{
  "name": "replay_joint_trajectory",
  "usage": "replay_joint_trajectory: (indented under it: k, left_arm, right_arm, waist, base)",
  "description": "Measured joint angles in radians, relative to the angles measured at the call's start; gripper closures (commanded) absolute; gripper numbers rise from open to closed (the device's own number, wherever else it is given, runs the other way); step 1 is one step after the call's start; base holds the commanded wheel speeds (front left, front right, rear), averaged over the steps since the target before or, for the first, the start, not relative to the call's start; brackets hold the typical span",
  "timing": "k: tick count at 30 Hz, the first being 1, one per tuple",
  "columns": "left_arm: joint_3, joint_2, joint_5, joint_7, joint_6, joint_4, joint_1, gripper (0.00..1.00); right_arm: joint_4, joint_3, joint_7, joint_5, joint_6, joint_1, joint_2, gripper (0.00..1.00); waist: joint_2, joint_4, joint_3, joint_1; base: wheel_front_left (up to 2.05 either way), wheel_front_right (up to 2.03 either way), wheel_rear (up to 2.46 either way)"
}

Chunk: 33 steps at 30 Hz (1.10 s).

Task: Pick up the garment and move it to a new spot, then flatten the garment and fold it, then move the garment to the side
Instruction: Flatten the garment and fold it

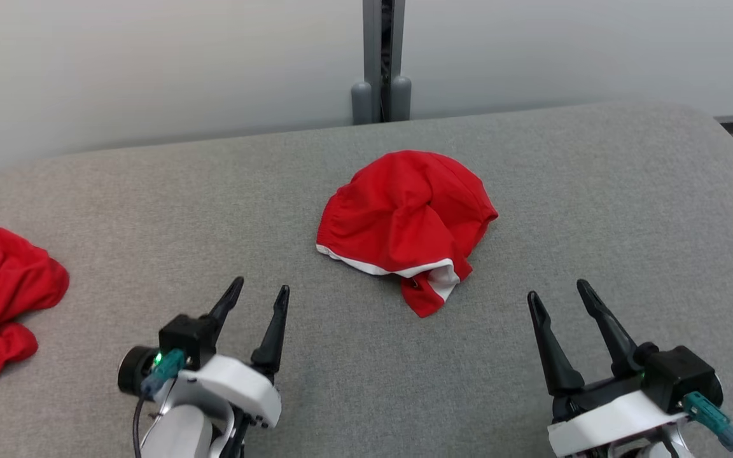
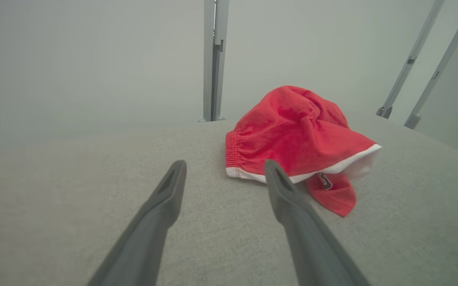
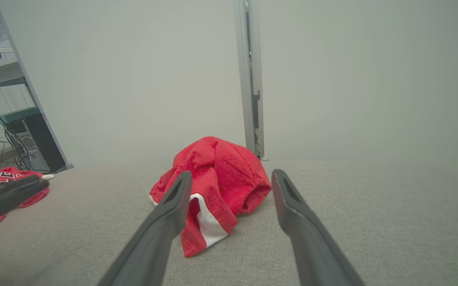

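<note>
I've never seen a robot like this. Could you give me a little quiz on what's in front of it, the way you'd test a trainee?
1. Pick one: the red shorts are A) crumpled in a heap, B) folded flat, C) hanging in the air.
2. True or false: the left gripper and the right gripper both have their fingers spread open, clear of the shorts.
3. Fill the gap: the red jersey lies on the grey cushion at the robot's far ____.

Key: 1 A; 2 true; 3 left.
</note>
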Motion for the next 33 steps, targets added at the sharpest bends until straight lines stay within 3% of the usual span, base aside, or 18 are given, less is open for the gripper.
replay_joint_trajectory:
  k: [13,22,31,32,33]
  left_arm:
    - [-0.137,-0.001,-0.117,-0.001,-0.011,0.415,-0.37,0.0]
    - [-0.178,0.016,-0.137,-0.001,-0.011,0.561,-0.5,0.0]
    - [-0.174,0.017,-0.139,-0.001,-0.011,0.616,-0.553,0.0]
    - [-0.174,0.017,-0.139,-0.001,-0.011,0.616,-0.553,0.08]
    - [-0.175,0.018,-0.139,-0.001,-0.011,0.621,-0.557,0.42]
  right_arm:
    - [-0.026,0.009,0.0,0.004,0.0,-0.074,-0.006,0.0]
    - [-0.04,0.018,0.0,0.009,0.0,-0.118,-0.007,0.0]
    - [-0.049,0.023,0.0,0.009,0.0,-0.143,-0.012,0.0]
    - [-0.049,0.023,0.0,0.009,0.0,-0.143,-0.012,0.0]
    - [-0.049,0.024,0.0,0.01,0.0,-0.144,-0.012,0.0]
  waist:
    - [0.0,-0.098,0.146,0.0]
    - [0.0,-0.133,0.228,0.0]
    - [0.0,-0.158,0.273,0.0]
    - [0.0,-0.158,0.273,0.0]
    - [0.0,-0.16,0.275,0.0]
  base:
    - [0.0,0.0,0.0]
    - [0.0,0.0,0.0]
    - [0.0,0.0,0.0]
    - [0.0,0.0,0.0]
    - [0.0,0.0,0.0]
